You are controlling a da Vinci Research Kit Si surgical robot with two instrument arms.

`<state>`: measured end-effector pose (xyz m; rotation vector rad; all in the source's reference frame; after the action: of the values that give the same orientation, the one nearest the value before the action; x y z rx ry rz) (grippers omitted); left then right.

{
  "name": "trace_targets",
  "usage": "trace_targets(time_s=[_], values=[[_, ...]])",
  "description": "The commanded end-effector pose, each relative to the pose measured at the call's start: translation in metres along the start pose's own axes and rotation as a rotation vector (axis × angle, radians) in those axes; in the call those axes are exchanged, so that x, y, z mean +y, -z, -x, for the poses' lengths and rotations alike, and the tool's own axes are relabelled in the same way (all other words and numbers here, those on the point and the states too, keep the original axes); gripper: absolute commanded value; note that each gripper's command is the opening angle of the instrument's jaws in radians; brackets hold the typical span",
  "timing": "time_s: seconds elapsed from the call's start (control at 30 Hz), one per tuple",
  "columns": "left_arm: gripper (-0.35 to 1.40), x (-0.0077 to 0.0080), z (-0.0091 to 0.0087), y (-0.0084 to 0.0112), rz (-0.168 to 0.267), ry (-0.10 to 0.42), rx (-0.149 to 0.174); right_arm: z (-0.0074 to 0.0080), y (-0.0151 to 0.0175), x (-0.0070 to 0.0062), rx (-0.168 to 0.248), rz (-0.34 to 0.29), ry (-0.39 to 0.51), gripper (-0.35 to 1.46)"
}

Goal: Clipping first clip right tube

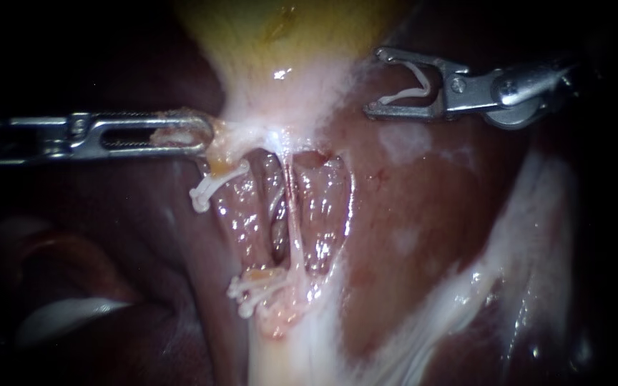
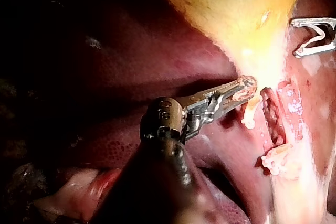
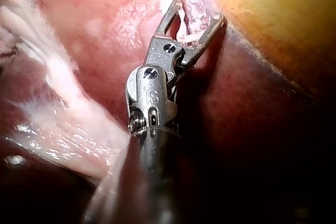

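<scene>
The yellow gallbladder (image 1: 280, 43) narrows to a pale neck. My left instrument (image 1: 205, 136) has its jaws shut on the tissue at that neck, also seen in the left wrist view (image 2: 245, 85). Below the neck the thin pale right tube (image 1: 295, 221) runs down, bare. To its left, an upper white clip (image 1: 205, 191) and two lower white clips (image 1: 252, 287) sit on the stumps of the cut left tube. My right instrument (image 1: 375, 82) hovers over the liver, up and right of the right tube and apart from it. Its wide jaws (image 3: 197, 11) hold a white clip (image 1: 413, 89) between them.
Dark red liver (image 1: 423, 214) surrounds the dissected bed. White glistening tissue bands (image 1: 481, 286) run down at the lower right. A pale stalk (image 1: 280, 357) continues below the lower clips.
</scene>
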<state>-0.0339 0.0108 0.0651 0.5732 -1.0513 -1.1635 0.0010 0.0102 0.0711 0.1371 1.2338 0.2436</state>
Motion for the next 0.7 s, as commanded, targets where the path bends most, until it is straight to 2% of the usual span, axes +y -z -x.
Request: trace_targets(time_s=[0.03, 0.17, 0.53, 0.7], values=[[-0.35, 0.0, 0.0, 0.0, 0.0, 0.0, 0.0, -0.0002, 0.0, -0.0003, 0.004, -0.006, -0.025, 0.5], [-0.35, 0.0, -0.0001, 0.0001, 0.0, 0.0, 0.0, -0.0009, -0.0001, -0.0015, 0.02, -0.035, -0.104, 0.5], [-0.35, -0.0001, -0.0001, 0.0002, 0.0, 0.0, 0.0, -0.0029, -0.0016, -0.0052, 0.052, -0.105, -0.207, 0.49], [-0.35, -0.0001, -0.0001, 0.0002, 0.001, 0.0, 0.0, -0.0031, -0.003, -0.007, 0.06, -0.128, -0.248, 0.49]])
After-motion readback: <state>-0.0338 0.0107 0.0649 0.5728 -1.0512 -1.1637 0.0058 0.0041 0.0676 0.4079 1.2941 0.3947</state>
